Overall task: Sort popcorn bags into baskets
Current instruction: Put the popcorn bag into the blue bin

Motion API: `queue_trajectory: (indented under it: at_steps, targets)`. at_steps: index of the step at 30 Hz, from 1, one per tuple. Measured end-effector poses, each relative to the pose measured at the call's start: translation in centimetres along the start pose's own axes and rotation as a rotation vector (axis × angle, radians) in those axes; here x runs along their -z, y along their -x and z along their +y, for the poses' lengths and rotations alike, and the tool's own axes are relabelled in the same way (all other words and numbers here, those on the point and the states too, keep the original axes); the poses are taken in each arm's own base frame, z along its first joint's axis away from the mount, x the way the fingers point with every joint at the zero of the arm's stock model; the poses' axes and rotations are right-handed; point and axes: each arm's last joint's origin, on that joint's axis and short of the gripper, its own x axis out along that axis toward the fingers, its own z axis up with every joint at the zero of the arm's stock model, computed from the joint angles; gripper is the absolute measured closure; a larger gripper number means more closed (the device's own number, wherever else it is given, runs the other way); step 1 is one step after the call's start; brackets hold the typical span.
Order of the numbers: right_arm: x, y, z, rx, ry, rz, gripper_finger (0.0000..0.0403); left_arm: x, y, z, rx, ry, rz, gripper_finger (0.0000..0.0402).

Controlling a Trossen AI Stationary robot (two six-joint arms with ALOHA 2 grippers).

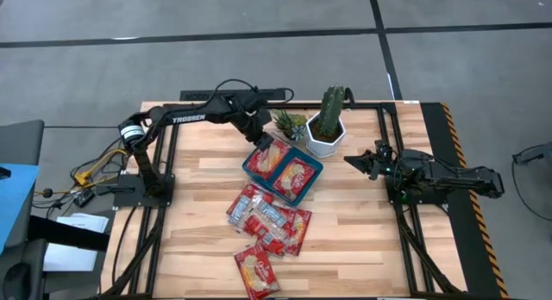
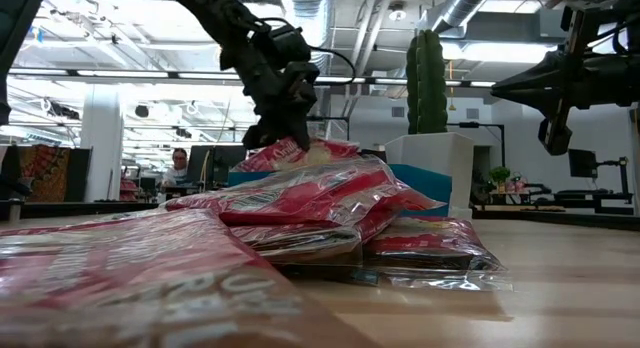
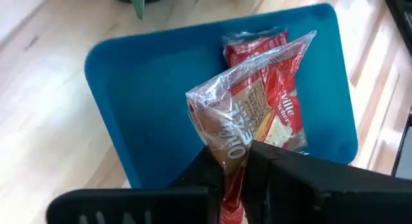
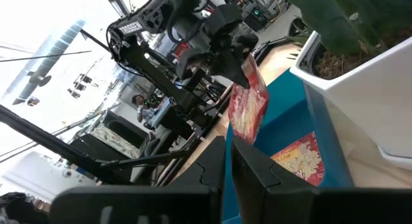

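Loose popcorn bags [image 1: 269,224] piled on the table just nearer than the tray [image 1: 282,171]. Left gripper [image 1: 261,141] pinches one bag [image 3: 254,114], hanging long-axis down over the tray's empty half; one bag [image 1: 295,175] already inside. Right gripper [image 1: 369,159] waits beyond the cactus pot [image 1: 325,136], fingers slightly apart.

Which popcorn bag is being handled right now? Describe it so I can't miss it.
Find the teal basket beside the white cactus pot. The bag hangs over its empty half, pinched by the left tool. It alone is off any surface; another lies flat in the basket.
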Motion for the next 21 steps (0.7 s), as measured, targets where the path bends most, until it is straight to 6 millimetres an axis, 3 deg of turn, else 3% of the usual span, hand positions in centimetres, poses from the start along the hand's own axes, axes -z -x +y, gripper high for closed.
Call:
queue_trajectory:
  at_steps: [8, 17, 21]
  targets:
    - [0.0, 0.0, 0.0, 0.0, 0.001, -0.001, 0.0351, 0.0, -0.1, 0.1, 0.005, 0.036, -0.012, 0.0362]
    - [0.0, 0.0, 0.0, 0.0, 0.013, -0.001, 0.0351, -0.1, 0.0, 0.4, -0.01, 0.017, -0.016, 0.0233]
    - [0.0, 0.0, 0.0, 0.0, 0.013, -0.001, 0.0351, -0.5, 1.3, 1.1, -0.004, 0.051, 0.047, 0.0197]
